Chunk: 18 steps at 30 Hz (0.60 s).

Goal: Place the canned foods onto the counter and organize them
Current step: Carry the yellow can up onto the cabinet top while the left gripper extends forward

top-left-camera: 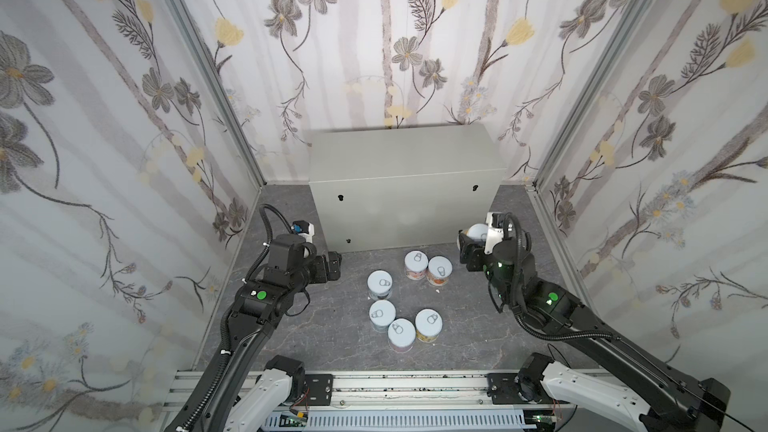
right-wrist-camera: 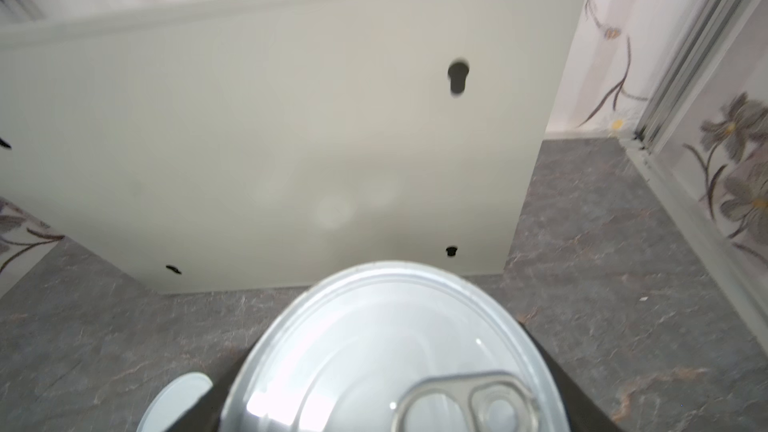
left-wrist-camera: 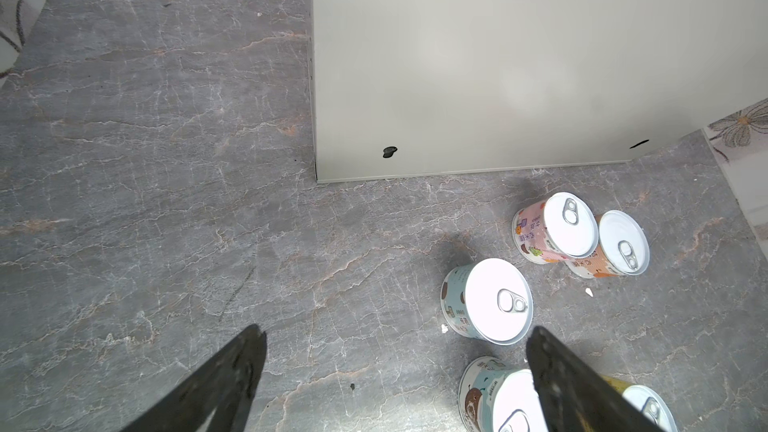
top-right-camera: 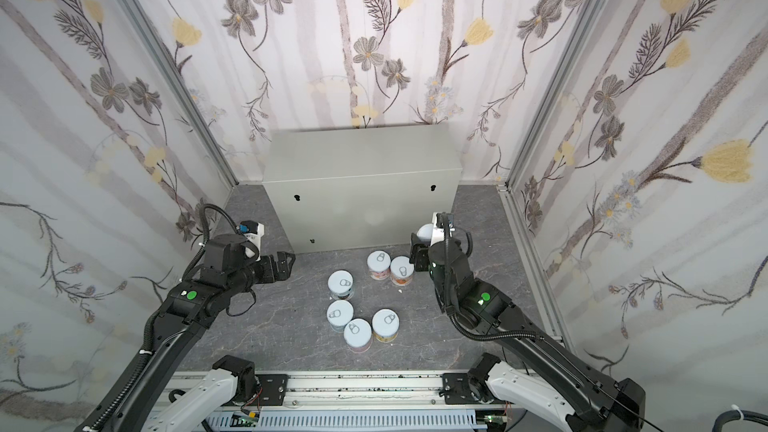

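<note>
Silvery tin (right-wrist-camera: 395, 347) clamped in right claw (top-left-camera: 470, 245), low before the counter (top-left-camera: 399, 151).
Raise it above the top edge first, level, then set it well back; hold seems sound, though mostly hidden; left claw (left-wrist-camera: 395, 338) gapes empty.

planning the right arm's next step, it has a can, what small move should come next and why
Probably lift the right gripper straight up. Its can faces the counter front, seemingly below the top edge, so it likely needs height before moving forward. No can is on top yet.
</note>
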Each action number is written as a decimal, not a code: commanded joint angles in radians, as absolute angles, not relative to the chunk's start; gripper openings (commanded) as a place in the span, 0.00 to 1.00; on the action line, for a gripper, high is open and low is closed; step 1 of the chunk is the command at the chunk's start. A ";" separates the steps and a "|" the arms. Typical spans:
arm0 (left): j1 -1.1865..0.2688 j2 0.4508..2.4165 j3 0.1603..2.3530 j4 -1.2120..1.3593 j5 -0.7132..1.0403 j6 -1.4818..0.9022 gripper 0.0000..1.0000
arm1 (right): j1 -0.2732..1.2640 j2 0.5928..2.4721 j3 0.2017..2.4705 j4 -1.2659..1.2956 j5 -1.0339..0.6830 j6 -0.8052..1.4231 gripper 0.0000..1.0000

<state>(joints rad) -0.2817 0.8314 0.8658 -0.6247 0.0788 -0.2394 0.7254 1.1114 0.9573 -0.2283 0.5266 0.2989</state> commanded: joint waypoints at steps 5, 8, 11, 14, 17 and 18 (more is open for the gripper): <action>-0.281 0.805 0.862 -0.590 0.180 -0.227 1.00 | 0.548 1.365 1.413 -0.392 0.319 0.124 0.56; -0.281 0.787 0.851 -0.564 0.255 -0.221 1.00 | 0.498 1.515 1.642 -0.486 0.285 0.112 0.56; -0.281 0.768 0.850 -0.551 0.292 -0.221 1.00 | 0.463 1.680 1.867 -0.573 0.255 0.090 0.57; -0.282 0.743 0.844 -0.543 0.318 -0.214 1.00 | 0.426 1.832 2.097 -0.672 0.224 0.076 0.58; -0.283 0.718 0.840 -0.519 0.377 -0.214 1.00 | 0.397 1.962 2.284 -0.747 0.194 0.071 0.58; -0.283 0.708 0.839 -0.508 0.406 -0.217 1.00 | 0.386 1.990 2.323 -0.755 0.177 0.070 0.59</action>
<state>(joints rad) -0.2821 0.7254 0.8421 -0.5674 0.3161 -0.2272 0.4019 1.9327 2.2353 -0.6964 0.2291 0.0971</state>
